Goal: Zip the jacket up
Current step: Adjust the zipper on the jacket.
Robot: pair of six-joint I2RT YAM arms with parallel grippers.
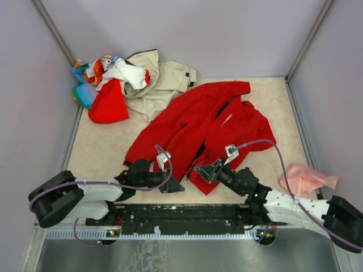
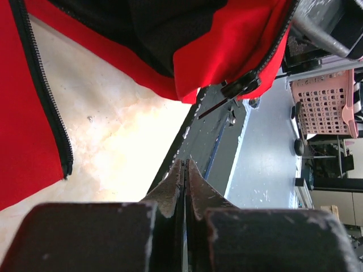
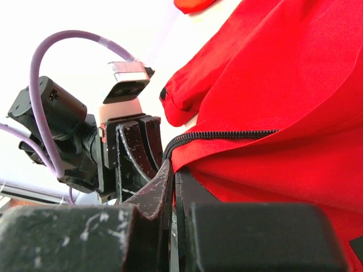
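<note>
On the table [image 1: 102, 150] the jacket [image 1: 193, 122] runs from its near hem to its far-right collar. The right gripper [image 1: 199, 170] grasps the hem, the left gripper [image 1: 177, 187] is clenched empty, and a clothes heap [image 1: 122, 85] lies far-left.

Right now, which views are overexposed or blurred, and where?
Top external: even light, sharp, the jacket clear. Left wrist: glare whitens the table; the base of the left gripper, near the lens, is soft. Right wrist: the background at upper left is blown out white; the right gripper is blurred up close.

Left arm [image 1: 85, 195], right arm [image 1: 295, 207]: black joints [image 1: 139, 170], white shells [image 1: 283, 199], lilac cables [image 3: 68, 35], scuffed black claw fingers [image 2: 167, 195].
</note>
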